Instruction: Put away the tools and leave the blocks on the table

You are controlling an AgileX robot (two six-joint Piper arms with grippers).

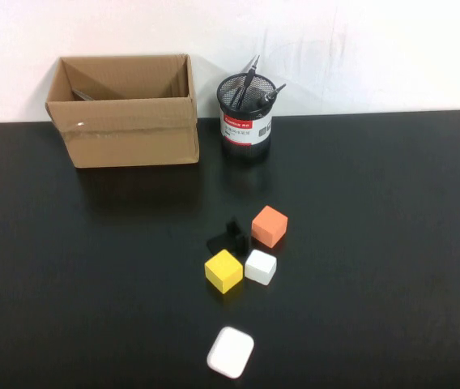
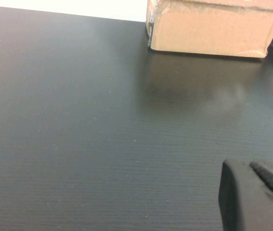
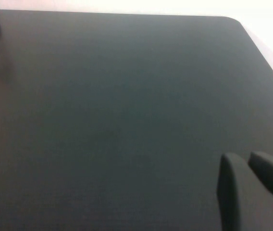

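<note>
Right tool (image 3: 246,166) clenched on nothing above the table (image 3: 127,120); left tool (image 2: 247,173) likewise.

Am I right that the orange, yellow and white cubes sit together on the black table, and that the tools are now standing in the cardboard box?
Not quite. The high view shows the tools standing in the black mesh pen cup beside the cardboard box, not in the box. The orange cube, yellow cube and white cube do sit together on the black table.

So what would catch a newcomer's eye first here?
The bright blocks clustered mid-table, with a white pad lying nearer the robot. Behind them, an open box and a mesh cup holding tools stand by the wall. The left gripper and the shut right gripper hover over bare table.
</note>
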